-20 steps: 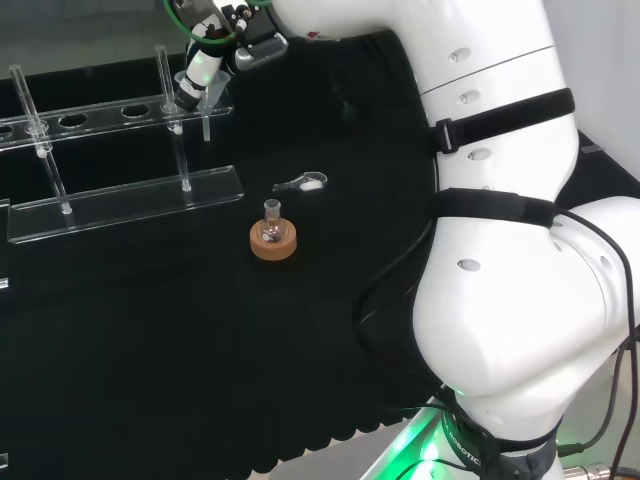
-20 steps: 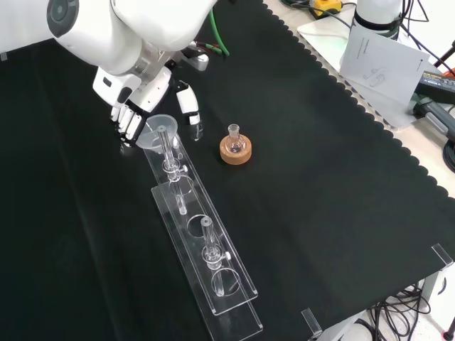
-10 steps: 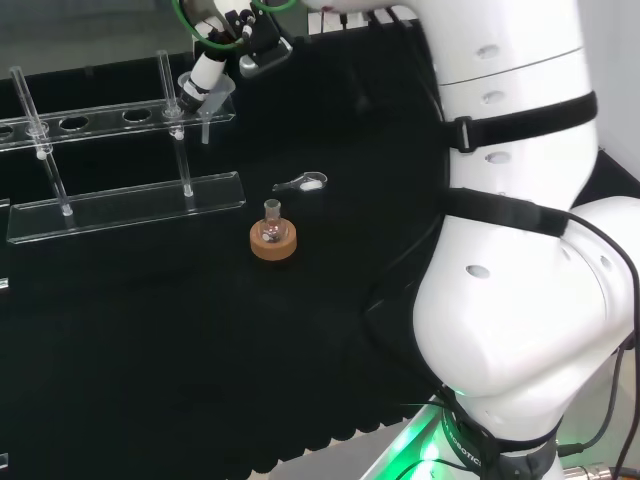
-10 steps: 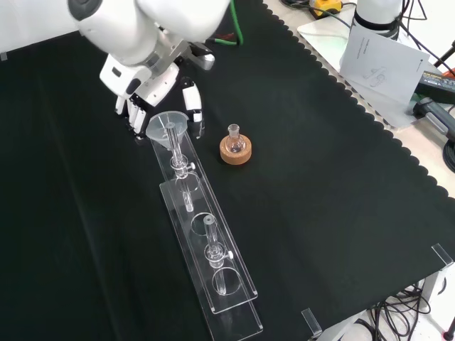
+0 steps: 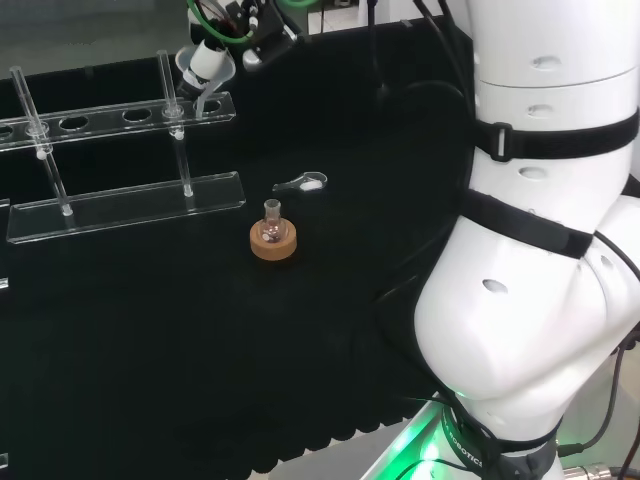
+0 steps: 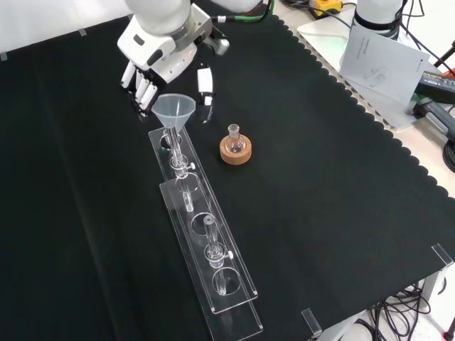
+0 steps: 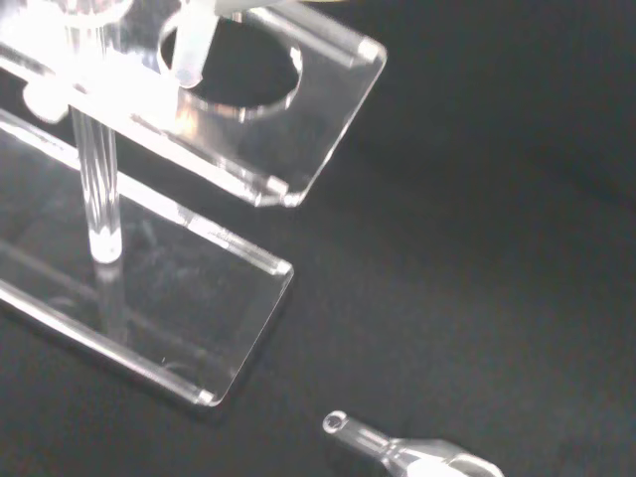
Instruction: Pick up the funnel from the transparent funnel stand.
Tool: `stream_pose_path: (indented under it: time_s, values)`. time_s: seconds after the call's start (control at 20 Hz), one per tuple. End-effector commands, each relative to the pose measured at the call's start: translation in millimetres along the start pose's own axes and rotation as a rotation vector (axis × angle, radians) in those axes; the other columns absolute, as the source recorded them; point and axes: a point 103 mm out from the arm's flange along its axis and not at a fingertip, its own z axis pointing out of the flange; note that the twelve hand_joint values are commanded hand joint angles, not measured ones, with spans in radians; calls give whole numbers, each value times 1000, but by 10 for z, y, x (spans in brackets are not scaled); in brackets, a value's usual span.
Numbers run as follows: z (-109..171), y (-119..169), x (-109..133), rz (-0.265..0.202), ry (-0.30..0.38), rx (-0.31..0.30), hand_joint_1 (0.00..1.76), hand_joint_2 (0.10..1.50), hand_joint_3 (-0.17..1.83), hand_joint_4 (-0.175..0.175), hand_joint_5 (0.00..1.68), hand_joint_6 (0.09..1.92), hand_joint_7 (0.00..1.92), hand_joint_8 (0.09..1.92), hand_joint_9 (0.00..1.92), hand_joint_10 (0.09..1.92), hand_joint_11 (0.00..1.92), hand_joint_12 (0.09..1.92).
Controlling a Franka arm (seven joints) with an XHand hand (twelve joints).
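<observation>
A small clear funnel (image 6: 175, 110) is seen in the front view at about eleven o'clock on the black-clothed tabletop (image 6: 320, 177), its cone lifted above the end hole of the transparent funnel stand (image 6: 202, 241) and its stem still reaching down toward that hole. It is judged to be light, stiff and smooth, likely glass or hard plastic, so it could slip or crack if squeezed hard or knocked against the rack; the best hold is judged to be around the cone just under the rim, where the wall is widest, rather than on the thin stem. The funnel looks faintly milky and see-through, with a wide round rim narrowing to a slender tube. The hand (image 6: 160, 60) sits just beyond the funnel, at its twelve o'clock, with the fingers (image 6: 142, 89) curved down at the cone's ten o'clock and the thumb at its two o'clock, so the cone appears pinched between them. In the head view the funnel (image 5: 205, 72) is seen at the stand's (image 5: 120, 205) far right end, directly beneath the hand (image 5: 222, 25). In the wrist view the stem tip (image 7: 191, 55) hangs over the end hole of the stand (image 7: 248, 129). At three o'clock from the stand in the front view, a small flask on a cork ring (image 6: 234, 150) stands apart.
</observation>
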Motion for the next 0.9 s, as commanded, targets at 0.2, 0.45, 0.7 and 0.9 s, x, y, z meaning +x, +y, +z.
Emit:
stream_pose_path:
  time_s: [0.2,0.45,0.7,0.9]
  values:
    - [-715,-599,36,94,-99,-24,613,828,298,-69,534,780,772,800,1059,589,572,1295]
    - [-784,-935,82,144,-118,0,613,823,304,-70,501,767,764,803,1059,592,574,1292]
    - [-697,-1229,176,181,-125,36,610,813,321,-69,498,753,757,809,1057,598,574,1291]
    - [-534,-1384,212,208,-121,82,607,804,340,-69,501,740,749,814,1052,603,574,1292]
